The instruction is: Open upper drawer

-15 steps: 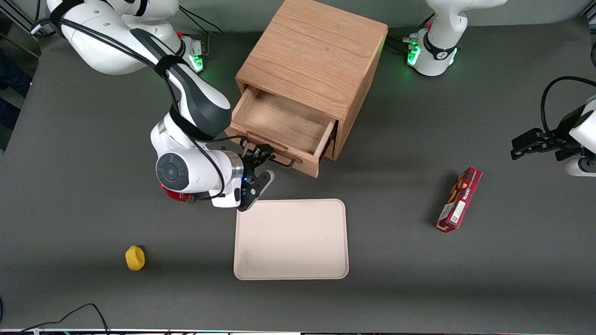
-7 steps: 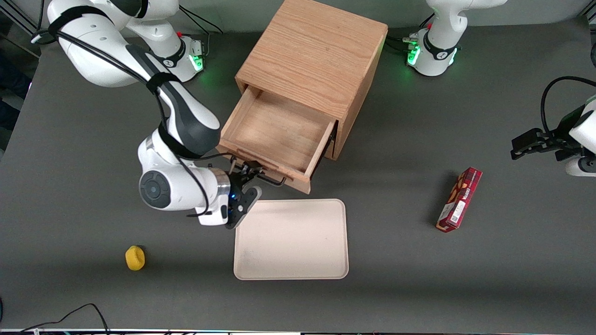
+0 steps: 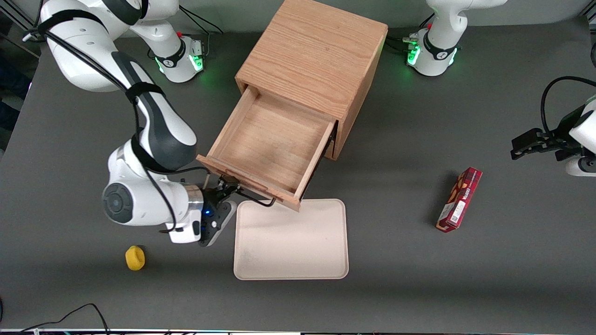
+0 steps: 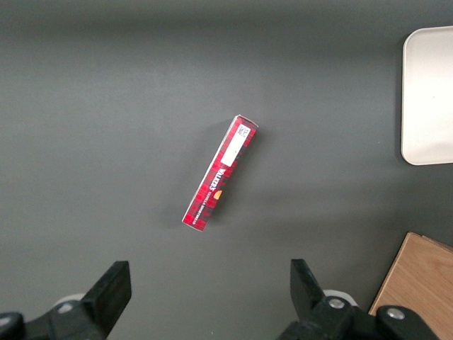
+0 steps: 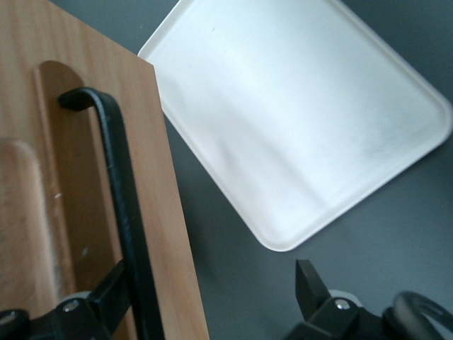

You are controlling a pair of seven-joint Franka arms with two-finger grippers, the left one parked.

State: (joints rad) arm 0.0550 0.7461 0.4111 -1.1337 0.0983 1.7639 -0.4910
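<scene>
- Standing on the dark desk (image 3: 70, 288), the oak cabinet (image 3: 316, 51) serves as the landmark, its front turned toward the working arm's end.
- Out of the cabinet's front, the upper drawer (image 3: 265, 149) sits pulled far out, its box bare inside; the task looks nearly done.
- Just in front of the drawer lies the cream tray (image 3: 291, 239), its edge beneath the drawer front.
- At the black bar handle (image 5: 120, 191), the tool (image 3: 222, 191) is hooked with one finger on each side, not clamped tight, presumably so it can drag the drawer.
</scene>
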